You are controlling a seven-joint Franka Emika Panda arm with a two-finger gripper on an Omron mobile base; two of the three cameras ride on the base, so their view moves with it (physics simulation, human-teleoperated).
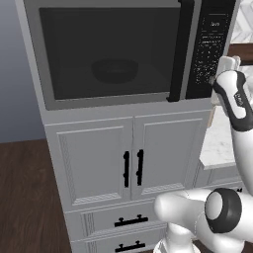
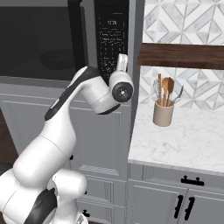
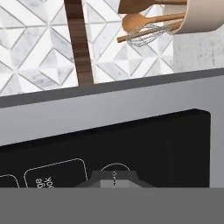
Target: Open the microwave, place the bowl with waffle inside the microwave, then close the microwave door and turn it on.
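Behind closed microwave door (image 1: 108,52), bowl (image 1: 114,70) dim; hand (image 3: 114,178), fingers pressed together, against control panel (image 3: 131,148).

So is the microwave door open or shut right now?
Shut. The microwave door lies flush in its grey frame, its black handle beside the control panel, and the bowl shows dimly behind the glass.

Beige utensil crock (image 2: 163,113) with wooden spoons and a whisk stands on the white marble counter (image 2: 183,140), right of and lower than the gripper. Dark wood shelf (image 2: 181,56) runs along the geometric tile backsplash (image 2: 183,19), right of it. Grey cabinet doors (image 1: 99,160) with black handles sit well below, drawers (image 1: 118,222) lower still.
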